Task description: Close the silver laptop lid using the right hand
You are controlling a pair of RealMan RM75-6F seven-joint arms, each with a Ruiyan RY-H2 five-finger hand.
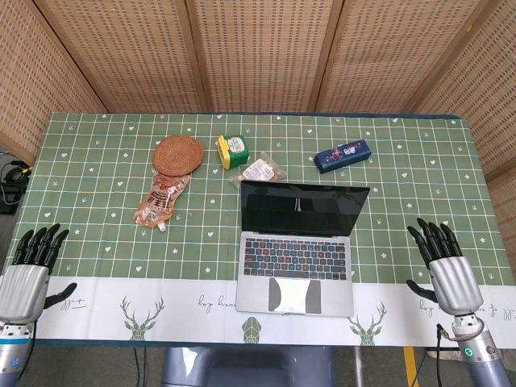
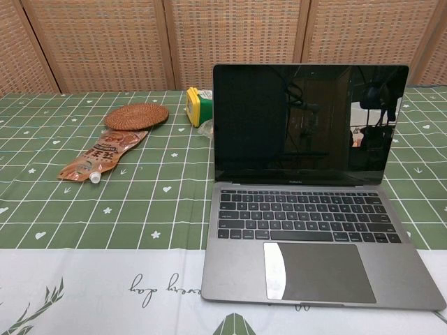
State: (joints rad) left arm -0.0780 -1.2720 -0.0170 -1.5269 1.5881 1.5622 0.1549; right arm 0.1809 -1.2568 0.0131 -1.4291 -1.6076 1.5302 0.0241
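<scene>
Behind the silver laptop (image 1: 297, 251) lie a woven coaster (image 1: 178, 153), an orange pouch (image 1: 160, 201), a yellow-green box (image 1: 232, 151) and a blue packet (image 1: 343, 156). The laptop stands open mid-table, well apart from my right hand (image 1: 445, 270), fingers spread, empty. My left hand (image 1: 28, 270) likewise.

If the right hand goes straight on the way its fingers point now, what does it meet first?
Probably nothing. The right hand points away from the robot over bare tablecloth, right of the laptop. The blue box lies further left, likely off that line.
</scene>
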